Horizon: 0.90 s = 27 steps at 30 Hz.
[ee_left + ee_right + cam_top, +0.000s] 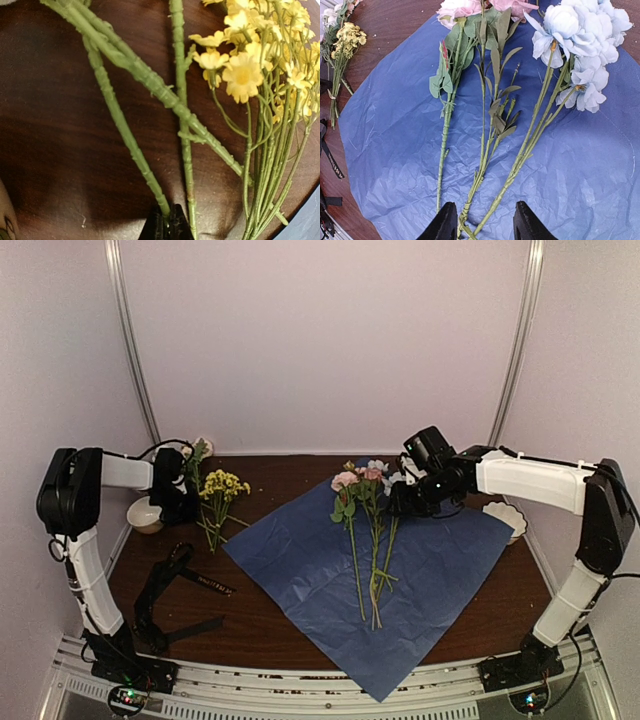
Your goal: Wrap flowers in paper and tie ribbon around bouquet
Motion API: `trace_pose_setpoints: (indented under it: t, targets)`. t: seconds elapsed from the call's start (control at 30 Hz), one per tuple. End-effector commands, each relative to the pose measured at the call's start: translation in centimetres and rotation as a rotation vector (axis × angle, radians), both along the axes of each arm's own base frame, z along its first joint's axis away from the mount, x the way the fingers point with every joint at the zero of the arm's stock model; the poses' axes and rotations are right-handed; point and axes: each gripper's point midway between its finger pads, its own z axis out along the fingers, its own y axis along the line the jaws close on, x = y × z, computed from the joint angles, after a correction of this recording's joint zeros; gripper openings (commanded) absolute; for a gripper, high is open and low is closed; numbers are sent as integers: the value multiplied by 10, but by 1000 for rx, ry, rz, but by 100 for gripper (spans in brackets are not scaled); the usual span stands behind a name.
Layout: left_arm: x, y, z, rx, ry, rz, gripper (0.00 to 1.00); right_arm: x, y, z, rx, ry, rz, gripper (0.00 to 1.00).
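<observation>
The blue paper (440,570) lies flat as a diamond on the brown table. On it lie three flowers (362,490), pink and pale bluish-white heads (580,30) to the back, stems toward the front. My right gripper (485,225) hovers open above their stems, nothing between its fingers. At the back left my left gripper (169,225) is shut on one thin green stem (125,135) lying on the table. Two more stems cross beside it, next to a yellow bunch (245,75). The black ribbon (205,582) lies loose at the front left.
A white bowl (145,515) sits at the left edge to the left of my left gripper. A white scalloped dish (505,518) stands at the right, beside the paper's corner. The paper's near corner overhangs the table's front edge (380,690).
</observation>
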Motion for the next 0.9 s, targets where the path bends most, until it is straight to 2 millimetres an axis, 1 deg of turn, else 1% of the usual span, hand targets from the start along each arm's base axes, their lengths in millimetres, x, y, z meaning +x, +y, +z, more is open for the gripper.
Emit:
trace_pose_setpoints:
  t: [0.0,0.07,0.1,0.2,0.27,0.37,0.43,0.5,0.53,0.57,0.6,0.63,0.67,0.7,0.73,0.77,0.8,0.83,0.87]
  targets:
    - [-6,11,15,36,-24,45,2,-2,-7,8,-24,-30,1,40]
    - [-5,16,30,63,-63,63,0,-2,-8,9,-29,-34,1,40]
    - [-3,18,42,69,-93,70,0,-2,-8,9,-30,-35,1,40]
    - [-4,20,69,94,-164,73,0,-1,-8,10,-31,-38,3,40]
    - [-3,20,92,129,-230,62,0,-1,-8,12,-26,-41,3,40]
    - [-5,21,136,232,-322,46,0,-1,-6,18,-13,-50,6,40]
    - [-9,27,171,377,-376,41,0,-1,-5,23,-1,-60,9,40]
    - [-15,28,213,610,-431,9,0,-1,-4,28,4,-69,13,40]
    - [-18,24,234,746,-451,-16,0,-1,-4,30,6,-73,15,40]
    - [-21,14,250,876,-467,-65,0,-1,-4,31,7,-76,14,40]
    - [-23,10,263,998,-463,-98,0,-1,-4,32,8,-79,16,40]
    - [-24,7,269,1069,-453,-129,0,-1,-4,33,10,-80,17,40]
    - [-24,4,271,1086,-442,-160,0,-1,-3,34,11,-82,17,40]
    - [-25,1,271,1056,-441,-175,0,-1,-3,34,15,-81,16,40]
    - [-26,-5,270,1001,-462,-188,0,-1,-2,34,18,-81,17,40]
    - [-28,-15,266,917,-492,-215,0,-1,-1,34,22,-80,18,40]
    - [-30,-28,264,822,-543,-252,0,-2,0,34,29,-77,21,40]
    - [-35,-42,272,720,-618,-287,0,-3,1,35,38,-77,28,40]
    - [-36,-59,270,623,-678,-340,0,-3,3,37,47,-79,35,40]
